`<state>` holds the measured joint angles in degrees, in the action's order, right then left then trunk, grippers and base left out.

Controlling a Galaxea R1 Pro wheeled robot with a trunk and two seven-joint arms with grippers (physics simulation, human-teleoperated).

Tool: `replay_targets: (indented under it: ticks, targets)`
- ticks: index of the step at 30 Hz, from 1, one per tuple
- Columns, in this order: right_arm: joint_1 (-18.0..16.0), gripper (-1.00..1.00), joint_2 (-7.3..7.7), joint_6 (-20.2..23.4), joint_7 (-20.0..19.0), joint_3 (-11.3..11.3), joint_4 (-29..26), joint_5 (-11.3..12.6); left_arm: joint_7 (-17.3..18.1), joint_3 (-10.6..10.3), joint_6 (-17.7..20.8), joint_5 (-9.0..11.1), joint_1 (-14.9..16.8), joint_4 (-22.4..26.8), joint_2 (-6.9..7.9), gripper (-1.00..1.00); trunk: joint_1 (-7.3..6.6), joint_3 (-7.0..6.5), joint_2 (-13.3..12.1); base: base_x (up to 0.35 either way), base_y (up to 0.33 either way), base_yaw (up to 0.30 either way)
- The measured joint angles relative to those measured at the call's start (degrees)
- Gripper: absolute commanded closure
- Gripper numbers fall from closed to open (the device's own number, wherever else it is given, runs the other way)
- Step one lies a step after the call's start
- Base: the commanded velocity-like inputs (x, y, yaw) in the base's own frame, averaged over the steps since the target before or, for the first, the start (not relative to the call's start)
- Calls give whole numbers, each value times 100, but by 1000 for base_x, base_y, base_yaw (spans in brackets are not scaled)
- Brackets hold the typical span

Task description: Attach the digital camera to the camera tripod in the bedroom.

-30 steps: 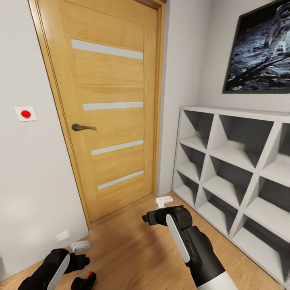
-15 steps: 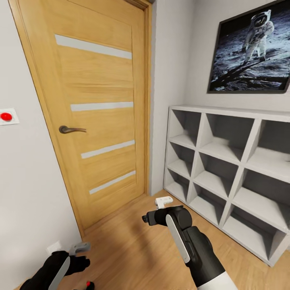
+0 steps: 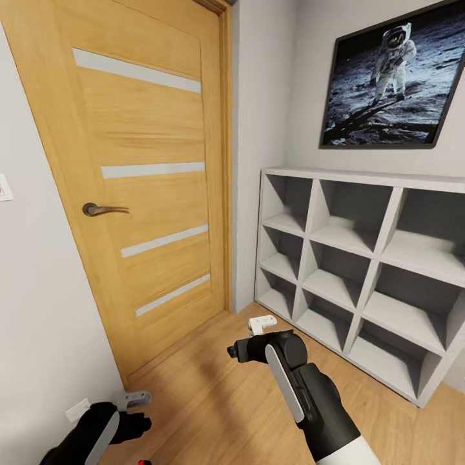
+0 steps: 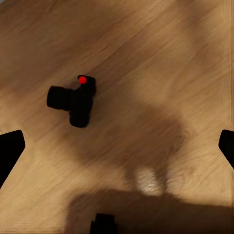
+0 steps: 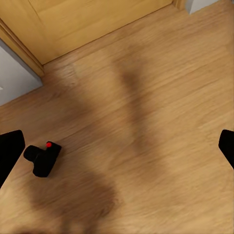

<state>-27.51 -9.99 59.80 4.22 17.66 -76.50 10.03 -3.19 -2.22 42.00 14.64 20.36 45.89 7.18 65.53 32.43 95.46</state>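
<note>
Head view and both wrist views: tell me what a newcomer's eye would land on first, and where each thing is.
The tall wooden door with pale stripes takes up the left of the head view, with a framed astronaut picture on the wall above white cube shelving to the right. In the left wrist view, the digital camera lies on the wooden floor, its red button bright.

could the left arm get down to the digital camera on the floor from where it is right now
Probably yes. In the left wrist view the digital camera lies alone on the bare wooden floor, between and ahead of the open left gripper fingers, with nothing in between. It sits well below, so the arm must lower first.
</note>
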Motion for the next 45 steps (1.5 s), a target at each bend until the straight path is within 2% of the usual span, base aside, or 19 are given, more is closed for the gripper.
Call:
replay_targets:
  ticks: [14, 30, 36, 41, 42, 43, 45]
  targets:
    - [4, -100, 0, 0, -4, 11, -3, -4, -47, 9, 53, -46, -47, -11, -14, -100, 308, 251, 562, 0, 6, -6]
    - [41, -100, 0, -1, -37, -46, -419, 10, -36, -45, -386, -71, -175, 47, 22, -100, 659, 539, 1204, 0, 0, 0]
    - [46, -100, 0, -1, -44, -68, -507, 10, -37, -56, -794, -113, -224, 62, 78, -100, 791, 646, 1444, 0, 0, 0]
    - [48, -100, 0, -1, -46, -68, -542, 9, -38, -45, -1197, -288, -383, 33, 128, -100, 901, 736, 1645, 0, 0, 0]
    - [48, -100, 0, -1, -47, -63, -555, 9, -17, -25, -1483, -372, -458, 8, 159, -100, 923, 754, 1685, 0, 0, 0]
    - [48, -100, 0, -1, -47, -50, -595, 11, 19, -9, -1930, -428, -558, -92, 239, -100, 945, 773, 1725, 0, 0, 0]
    - [48, -100, 0, -1, -47, -40, -635, 9, 69, -15, -2215, -443, -604, -256, 282, -100, 989, 808, 1805, 0, 0, 0]
